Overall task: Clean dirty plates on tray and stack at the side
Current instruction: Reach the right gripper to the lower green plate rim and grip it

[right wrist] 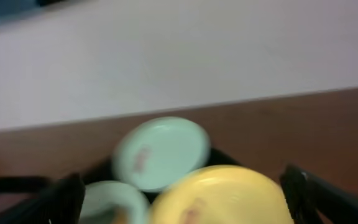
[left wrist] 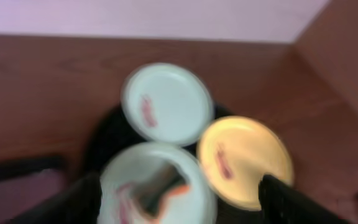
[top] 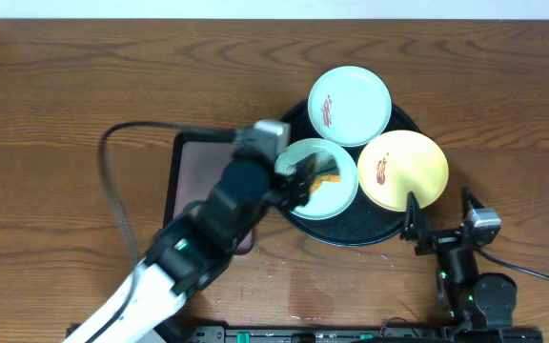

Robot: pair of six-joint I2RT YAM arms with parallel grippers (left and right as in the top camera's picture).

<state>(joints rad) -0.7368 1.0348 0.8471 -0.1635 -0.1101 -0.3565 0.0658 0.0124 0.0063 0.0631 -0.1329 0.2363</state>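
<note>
The black round tray (top: 385, 232) holds all three plates. The far light blue plate (top: 350, 105) has a reddish smear, as does the pale yellow plate (top: 403, 170) on the right. My left gripper (top: 303, 181) is open above the near light blue plate (top: 339, 195), where a dark and orange sponge-like piece (top: 326, 177) lies. In the blurred left wrist view this piece (left wrist: 160, 190) sits on that plate (left wrist: 114, 186) between my wide-apart fingers (left wrist: 176, 205). My right gripper (top: 438, 205) is open and empty just before the yellow plate (right wrist: 229, 193).
A dark brown rectangular tray (top: 193, 176) lies left of the black tray, partly under my left arm. A damp patch (top: 308, 291) marks the wood near the front edge. The right arm's base (top: 479, 295) stands at the front right.
</note>
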